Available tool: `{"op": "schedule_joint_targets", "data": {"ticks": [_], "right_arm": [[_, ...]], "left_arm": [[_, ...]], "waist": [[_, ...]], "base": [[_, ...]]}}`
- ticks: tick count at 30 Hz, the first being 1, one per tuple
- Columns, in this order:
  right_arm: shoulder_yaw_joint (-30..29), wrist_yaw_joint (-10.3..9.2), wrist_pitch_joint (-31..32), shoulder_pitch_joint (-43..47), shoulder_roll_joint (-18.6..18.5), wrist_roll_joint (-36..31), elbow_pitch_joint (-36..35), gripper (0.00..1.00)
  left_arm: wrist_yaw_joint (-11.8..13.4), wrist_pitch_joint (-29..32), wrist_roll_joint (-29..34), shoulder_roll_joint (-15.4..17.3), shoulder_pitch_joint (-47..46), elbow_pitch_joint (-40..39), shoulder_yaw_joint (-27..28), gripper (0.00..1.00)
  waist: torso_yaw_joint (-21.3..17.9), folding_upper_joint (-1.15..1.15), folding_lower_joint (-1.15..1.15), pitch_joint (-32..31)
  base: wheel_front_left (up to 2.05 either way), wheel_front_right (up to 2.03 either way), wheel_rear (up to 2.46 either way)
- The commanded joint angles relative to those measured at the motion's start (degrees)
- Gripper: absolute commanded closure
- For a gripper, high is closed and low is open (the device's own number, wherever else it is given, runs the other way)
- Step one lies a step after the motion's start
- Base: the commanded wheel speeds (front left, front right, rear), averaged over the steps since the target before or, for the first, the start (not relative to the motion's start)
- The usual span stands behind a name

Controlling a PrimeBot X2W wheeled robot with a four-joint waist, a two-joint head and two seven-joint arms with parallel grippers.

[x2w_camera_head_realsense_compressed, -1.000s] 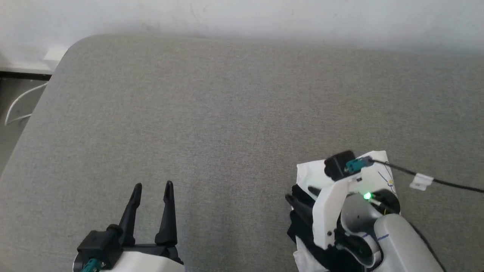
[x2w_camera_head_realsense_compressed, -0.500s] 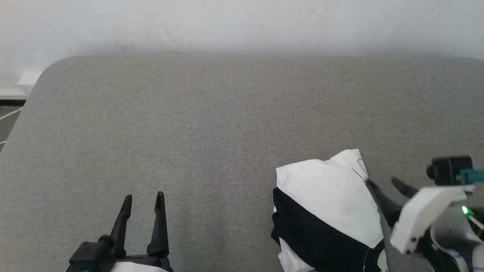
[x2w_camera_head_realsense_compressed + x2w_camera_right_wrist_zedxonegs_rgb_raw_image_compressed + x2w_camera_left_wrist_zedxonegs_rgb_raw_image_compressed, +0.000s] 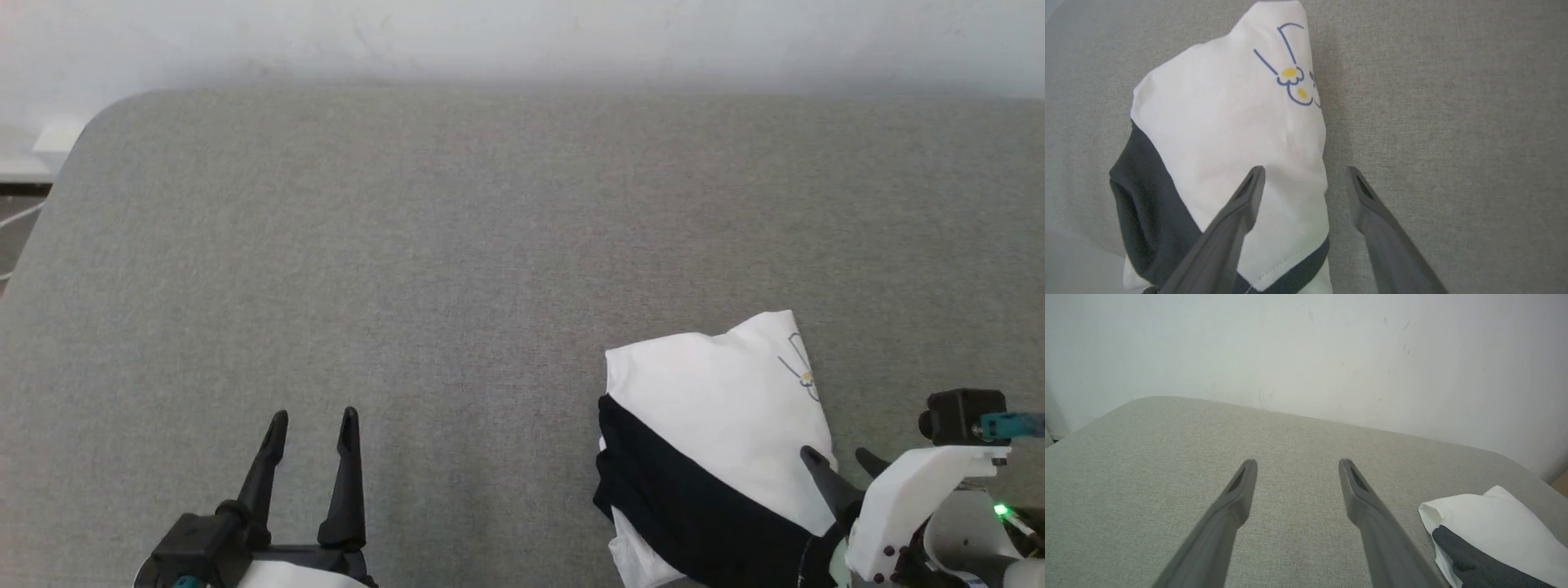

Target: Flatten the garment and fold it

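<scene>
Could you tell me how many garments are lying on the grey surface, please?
1: the garment lies bundled at the near right of the surface, by the open right gripper. Its near end runs off the head view, so anything under it is hidden.

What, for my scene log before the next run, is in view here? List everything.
garment: one, white with black sleeve and trim and a small blue-and-yellow print, folded bundle at the near right of the padded surface
padded surface: one, grey, across the middle
wall: one, white, behind the padded surface
left gripper: one, dark fingers, near left, open and empty
right gripper: one, dark fingers, open at the garment's right edge, one finger over cloth
</scene>
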Motion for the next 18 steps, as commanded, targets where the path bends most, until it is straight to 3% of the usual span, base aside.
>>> {"op": "schedule_joint_targets", "data": {"ticks": [1,18], "right_arm": [[0.02,-0.04,-0.34,-1.12,0.02,-0.29,0.78,0.00],[2.58,-0.04,5.81,-5.75,-1.38,-0.25,11.70,0.00]], "left_arm": [[-0.34,0.11,0.25,0.31,-1.12,-0.14,-0.09,0.00],[-1.00,-0.68,-0.54,-0.06,-4.07,1.29,-0.55,0.00]], "waist": [[1.19,0.00,0.00,1.18],[5.01,0.00,0.00,5.65]], "base": [[0.00,0.00,0.00],[0.00,0.00,0.00]]}}
